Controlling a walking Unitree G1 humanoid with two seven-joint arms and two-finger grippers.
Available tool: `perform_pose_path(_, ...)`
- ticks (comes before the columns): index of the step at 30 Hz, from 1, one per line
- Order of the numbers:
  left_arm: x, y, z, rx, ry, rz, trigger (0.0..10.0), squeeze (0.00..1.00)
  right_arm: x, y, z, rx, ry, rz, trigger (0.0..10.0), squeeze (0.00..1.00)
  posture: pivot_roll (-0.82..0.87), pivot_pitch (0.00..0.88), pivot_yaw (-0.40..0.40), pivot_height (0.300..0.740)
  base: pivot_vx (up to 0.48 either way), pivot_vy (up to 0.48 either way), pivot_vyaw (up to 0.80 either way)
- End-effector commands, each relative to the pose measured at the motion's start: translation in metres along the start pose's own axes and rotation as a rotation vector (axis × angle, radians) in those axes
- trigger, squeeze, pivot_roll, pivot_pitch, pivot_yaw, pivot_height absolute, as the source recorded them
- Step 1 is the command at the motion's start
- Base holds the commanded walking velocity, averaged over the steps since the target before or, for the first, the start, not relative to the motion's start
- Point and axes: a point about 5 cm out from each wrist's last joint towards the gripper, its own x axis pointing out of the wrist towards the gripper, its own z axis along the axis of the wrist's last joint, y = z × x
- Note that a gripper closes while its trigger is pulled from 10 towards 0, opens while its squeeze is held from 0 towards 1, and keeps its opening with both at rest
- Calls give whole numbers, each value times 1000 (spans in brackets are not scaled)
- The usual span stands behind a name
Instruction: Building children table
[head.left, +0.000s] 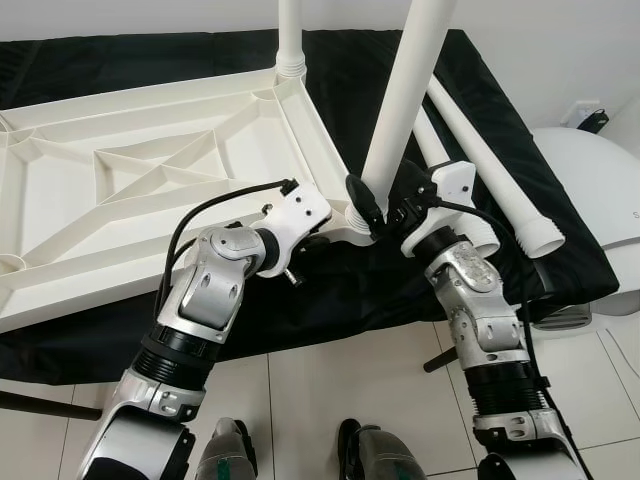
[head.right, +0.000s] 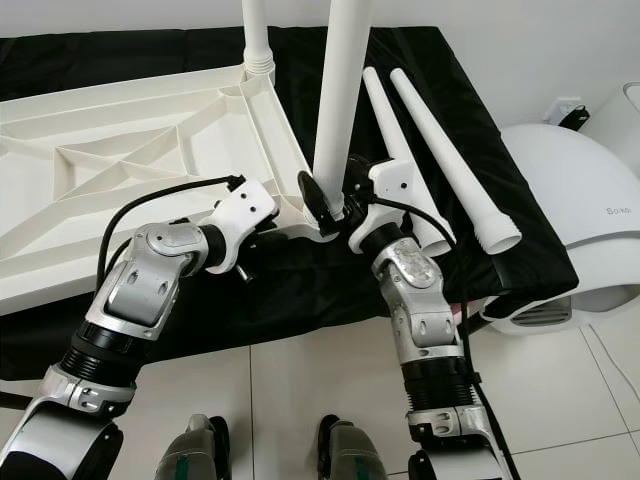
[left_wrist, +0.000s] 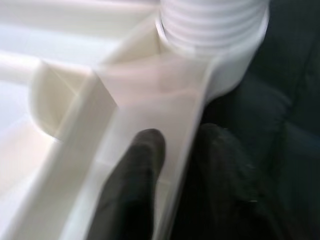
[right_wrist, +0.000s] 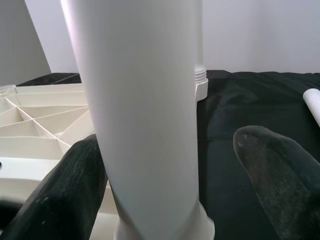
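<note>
Here a black cloth (head.left: 330, 290) is spread over a raised table on a pale tiled floor (head.left: 330, 400) against a white wall, and a rounded white appliance (head.right: 575, 190) sits at the cloth's right edge. On the cloth lies the white children's table top (head.left: 150, 180), upside down, its ribbed underside facing up. One leg (head.left: 290, 35) stands screwed into the far corner socket. A second leg (head.left: 405, 100) rises tilted from the near corner socket, and two loose legs (head.right: 440, 150) lie side by side on the cloth just beyond it.

The right gripper (head.left: 385, 205) brackets the base of the tilted leg, one black finger against each side in the eye views; in the right wrist view one finger (right_wrist: 60, 195) touches it while the other stands a little apart, so the grip looks loose. The left gripper (left_wrist: 175, 165) straddles the table top's edge wall near that corner, one finger (left_wrist: 135, 175) inside the rim and one outside on the cloth side; that view is blurred, and whether it presses the wall I cannot tell.

The tops of both upright legs run out of frame.
</note>
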Motion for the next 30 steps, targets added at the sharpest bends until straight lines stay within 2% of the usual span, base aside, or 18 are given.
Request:
perform_pose_path(1, -4, 8, 16, 46, -64, 114, 10000, 1000, 0, -1, 2, 7, -6, 25, 10000, 0, 25, 184, -21, 740, 0, 0, 0)
perform_pose_path(4, -4, 8, 16, 62, -59, 110, 10000, 1000, 0, -2, 4, 14, -12, 69, 10000, 0, 25, 185, -20, 740, 0, 0, 0)
perform_pose_path(5, -4, 8, 16, 65, -60, 109, 10000, 541, 0, -2, 4, 15, -11, 79, 10000, 0, 26, 185, -21, 740, 0, 0, 0)
perform_pose_path(6, -4, 8, 16, 65, -60, 109, 10000, 541, 0, -2, 4, 15, -11, 79, 10000, 0, 26, 185, -21, 740, 0, 0, 0)
perform_pose_path(7, -4, 8, 16, 70, -58, 107, 10000, 0, 0, -4, 4, 11, -8, 85, 10000, 0, 27, 185, -21, 740, 0, 0, 0)
perform_pose_path(18, -8, 8, 12, 97, -51, 104, 10000, 0, -2, -17, 5, -10, 11, 120, 10000, 0, 35, 188, -28, 740, 0, 0, 0)
perform_pose_path(30, -16, 10, 5, 112, -42, 102, 10000, 0, -6, -21, 3, -9, 22, 158, 10000, 0, 38, 184, -27, 740, 0, 0, 0)
